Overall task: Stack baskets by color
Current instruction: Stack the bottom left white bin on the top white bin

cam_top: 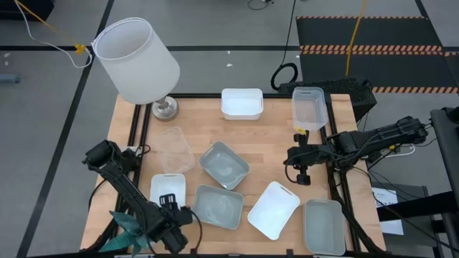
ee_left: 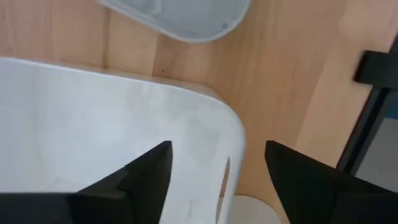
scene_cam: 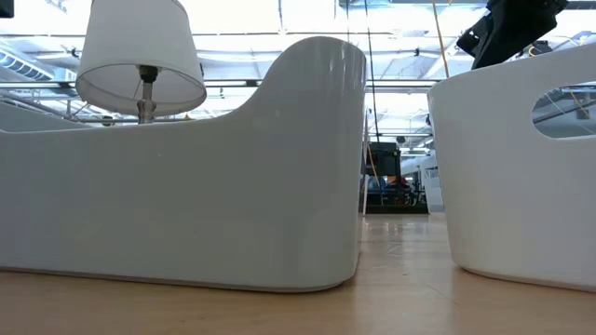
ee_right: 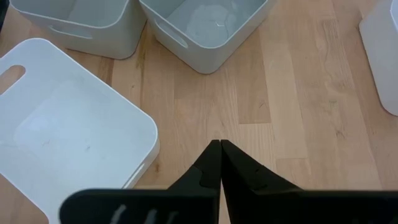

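Observation:
Several baskets lie on the wooden table. A white basket [cam_top: 168, 188] sits near the left front, and my left gripper [cam_top: 169, 201] hangs over its near end, pointing down and open. In the left wrist view one finger [ee_left: 149, 177] stands over the basket's inside and the other finger [ee_left: 308, 180] outside its end wall [ee_left: 233, 143]. No touch shows. Other baskets: white [cam_top: 241, 102], white [cam_top: 273, 209], grey-green [cam_top: 224, 165], grey-green [cam_top: 217, 206], grey-green [cam_top: 324, 226], clear [cam_top: 176, 149], clear [cam_top: 309, 107]. My right gripper [cam_top: 302, 174] waits shut above bare wood [ee_right: 219, 146].
A lamp with a big white shade [cam_top: 136, 61] stands at the far left corner. A teal plant with pointed leaves is at the near left corner beside my left arm. The table's black frame [ee_left: 373, 106] runs close to the white basket. Bare wood [cam_top: 276, 147] shows mid-table.

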`<state>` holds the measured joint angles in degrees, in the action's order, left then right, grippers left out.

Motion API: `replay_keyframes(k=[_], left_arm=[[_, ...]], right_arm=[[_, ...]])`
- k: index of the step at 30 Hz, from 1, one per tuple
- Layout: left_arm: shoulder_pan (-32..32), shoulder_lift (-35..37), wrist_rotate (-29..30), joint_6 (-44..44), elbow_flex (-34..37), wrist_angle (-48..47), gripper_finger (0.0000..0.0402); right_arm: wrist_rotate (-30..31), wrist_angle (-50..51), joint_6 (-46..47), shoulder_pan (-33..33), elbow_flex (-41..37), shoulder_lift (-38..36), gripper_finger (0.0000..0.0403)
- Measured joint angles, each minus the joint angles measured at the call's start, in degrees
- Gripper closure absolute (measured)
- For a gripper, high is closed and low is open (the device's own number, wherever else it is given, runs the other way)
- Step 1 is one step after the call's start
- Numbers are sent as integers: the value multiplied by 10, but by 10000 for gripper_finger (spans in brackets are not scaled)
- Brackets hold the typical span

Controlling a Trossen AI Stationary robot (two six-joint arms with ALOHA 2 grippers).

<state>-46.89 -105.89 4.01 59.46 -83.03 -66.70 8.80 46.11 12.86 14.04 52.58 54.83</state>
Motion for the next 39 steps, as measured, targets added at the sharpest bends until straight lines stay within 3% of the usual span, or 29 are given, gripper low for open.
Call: replay_keyframes(k=[12,23,33,36,39], left_arm=[[0,0,30,33,0,11,248],[-3,-14,39,14,1,49,253],[-4,-37,31,3,1,45,221],[0,-37,31,3,1,39,234],[0,-37,16,5,1,29,272]], right_arm=[[0,0,-1,0,0,0,403],[0,0,-2,0,0,0,403],[0,0,-3,0,0,0,403],[0,0,-3,0,0,0,403],[0,0,-6,0,0,0,403]])
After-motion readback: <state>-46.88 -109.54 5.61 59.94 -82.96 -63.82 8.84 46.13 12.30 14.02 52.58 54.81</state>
